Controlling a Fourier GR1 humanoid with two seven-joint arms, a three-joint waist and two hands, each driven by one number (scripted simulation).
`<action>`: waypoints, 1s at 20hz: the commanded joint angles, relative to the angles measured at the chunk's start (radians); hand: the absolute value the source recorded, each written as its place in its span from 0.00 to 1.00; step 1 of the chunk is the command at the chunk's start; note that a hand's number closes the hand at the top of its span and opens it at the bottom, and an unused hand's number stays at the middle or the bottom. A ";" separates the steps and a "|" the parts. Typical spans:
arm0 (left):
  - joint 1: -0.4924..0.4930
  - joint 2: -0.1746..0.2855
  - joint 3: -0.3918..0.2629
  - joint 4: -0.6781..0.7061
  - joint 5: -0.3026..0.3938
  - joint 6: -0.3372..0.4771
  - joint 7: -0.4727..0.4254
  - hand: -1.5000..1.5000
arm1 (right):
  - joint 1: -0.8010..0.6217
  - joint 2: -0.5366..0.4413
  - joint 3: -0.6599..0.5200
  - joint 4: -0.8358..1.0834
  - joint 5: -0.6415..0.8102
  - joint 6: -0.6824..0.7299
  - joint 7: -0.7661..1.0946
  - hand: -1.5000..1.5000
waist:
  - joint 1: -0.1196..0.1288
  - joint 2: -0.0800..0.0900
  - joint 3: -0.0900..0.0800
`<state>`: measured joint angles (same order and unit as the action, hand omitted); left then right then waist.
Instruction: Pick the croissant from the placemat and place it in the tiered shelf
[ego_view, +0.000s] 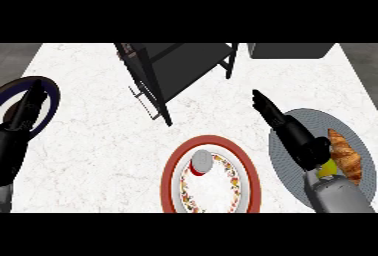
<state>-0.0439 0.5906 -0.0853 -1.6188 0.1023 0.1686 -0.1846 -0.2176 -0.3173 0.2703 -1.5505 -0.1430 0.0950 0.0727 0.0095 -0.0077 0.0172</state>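
- At the counter's (96, 150) right edge, the croissant (345, 156) lies on the round grey placemat (328, 122), untouched, just to the right of the right forearm.
- The right robot hand (295, 135) hangs over the placemat's inner side with fingers straight and held together, pointing up and left towards the shelf; it holds nothing.
- The left robot hand (26, 112) rests at the view's left edge over a dark blue-rimmed plate (52, 97), fingers straight and empty.
- Judged from this, the step in hand is the approach: the pick is not yet made.
- The next move likely calls for the right robot hand to swing rightward and turn over the croissant, spread, and close across its narrow width.
- After that comes a carry up and left to the tiered shelf (184, 65) at the counter's far side, well apart from the placemat.
- The croissant is a golden-brown, ridged, tapering crescent; probably soft and flaky, so easily crushed.
- The placemat looks finely woven and flat; the shelf is a black frame of thin bars with a dark flat tier; the counter is white veined marble.
- A red-rimmed patterned plate (173, 170) carrying a small red can with a silver top sits between the two arms.
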 joint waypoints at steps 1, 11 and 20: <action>0.012 -0.043 -0.010 0.007 0.003 0.032 0.095 0.50 | 0.091 -0.100 -0.118 -0.014 -0.016 0.025 -0.122 1.00 | -0.026 0.006 -0.016; 0.132 -0.221 -0.028 0.198 0.252 -0.009 0.337 0.50 | 0.225 -0.383 -0.610 0.379 -0.074 -0.038 -0.232 0.00 | -0.079 0.025 -0.010; 0.062 -0.234 -0.055 0.222 0.226 -0.011 0.422 0.50 | 0.274 -0.606 -0.646 0.710 -0.069 0.448 -0.616 0.00 | -0.013 0.010 -0.015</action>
<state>0.0338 0.3593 -0.1264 -1.3970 0.3376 0.1561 0.1889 0.0275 -0.8369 -0.3726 -0.9318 -0.2240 0.3742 -0.4467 -0.0175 0.0072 0.0038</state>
